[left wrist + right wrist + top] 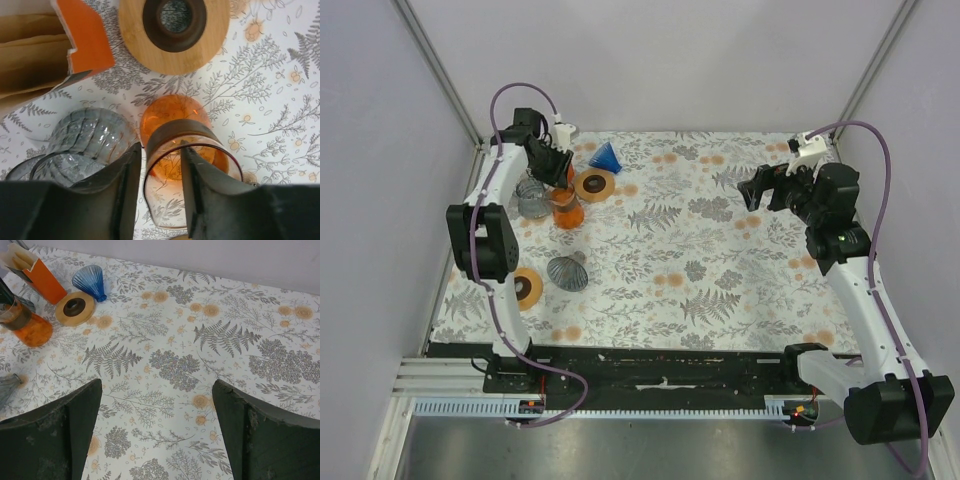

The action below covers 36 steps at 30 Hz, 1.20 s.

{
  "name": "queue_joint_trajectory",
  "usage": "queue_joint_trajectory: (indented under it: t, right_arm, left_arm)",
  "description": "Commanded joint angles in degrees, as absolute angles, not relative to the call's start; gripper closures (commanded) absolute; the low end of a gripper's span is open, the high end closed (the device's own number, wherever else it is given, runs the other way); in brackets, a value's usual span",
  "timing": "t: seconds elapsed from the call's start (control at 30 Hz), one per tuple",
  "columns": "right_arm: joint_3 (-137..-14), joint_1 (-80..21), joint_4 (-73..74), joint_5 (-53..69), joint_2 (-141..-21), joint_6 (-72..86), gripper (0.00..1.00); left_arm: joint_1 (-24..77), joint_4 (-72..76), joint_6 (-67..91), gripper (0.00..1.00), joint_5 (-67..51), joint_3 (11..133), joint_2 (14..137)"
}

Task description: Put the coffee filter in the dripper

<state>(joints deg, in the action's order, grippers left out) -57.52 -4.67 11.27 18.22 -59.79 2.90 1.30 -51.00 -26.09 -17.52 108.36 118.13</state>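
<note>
Brown paper coffee filters (30, 55) stand in an orange box (87, 35) at the table's far left. A blue cone dripper (605, 156) lies behind a wooden ring (594, 184). A clear glass jug (85, 140) sits beside an orange glass carafe (172, 120). My left gripper (161, 147) hangs over the carafe, one finger inside its mouth and one outside. A gap shows between the inner finger and the glass wall. My right gripper (157, 385) hovers wide open and empty over the right half of the table.
A grey dripper (567, 272) and a second wooden ring (527, 288) lie near the left arm's base. The floral cloth (720, 270) covers the table, with walls close on both sides and at the back.
</note>
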Motion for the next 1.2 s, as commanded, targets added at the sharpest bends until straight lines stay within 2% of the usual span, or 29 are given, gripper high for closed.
queue_joint_trajectory:
  t: [0.0, 0.17, 0.47, 0.7, 0.77, 0.8, 0.83, 0.93, 1.07, 1.17]
  right_arm:
    - [-60.03, -4.83, 10.81, 18.9, -58.62, 1.93, 0.02]
    - [-59.94, -4.83, 10.55, 19.07, -58.36, 2.37, 0.02]
    - [-59.94, -5.71, 10.9, 20.66, -58.54, 3.43, 0.02]
    - [-59.24, -6.77, 10.81, 20.48, -57.66, 2.73, 0.02]
    - [-59.59, -7.03, 10.72, 20.57, -57.92, 2.73, 0.02]
    - [-59.68, -7.21, 10.81, 20.65, -58.01, 2.81, 0.02]
    - [-59.85, -7.21, 10.64, 20.74, -58.09, 2.73, 0.02]
    - [-60.03, -7.38, 10.9, 20.92, -57.83, 2.81, 0.02]
    - [-59.85, -7.56, 10.9, 21.18, -57.31, 2.37, 0.02]
    - [-59.76, -7.56, 10.9, 21.1, -57.04, 2.11, 0.02]
  left_arm:
    - [3.77, -52.29, -27.95, 0.63, -20.21, 107.15, 116.9]
    - [7.81, -51.77, -24.0, 0.98, -24.69, 102.14, 111.98]
    - [26.96, -46.15, -18.9, 0.98, -22.33, 97.21, 109.34]
    - [33.31, -42.98, -20.39, 0.96, -20.65, 95.8, 110.04]
    - [34.19, -43.06, -21.27, 0.87, -21.27, 95.28, 109.95]
    - [34.36, -43.33, -21.53, 0.77, -21.7, 95.27, 109.86]
    - [34.37, -44.03, -21.88, 0.56, -22.58, 95.53, 109.69]
    - [33.49, -47.97, -22.5, 0.1, -25.65, 99.39, 109.07]
    - [26.3, -49.57, -19.08, 0.07, -34.08, 108.25, 108.37]
    - [18.13, -45.9, -13.65, 0.06, -31.75, 111.79, 110.21]
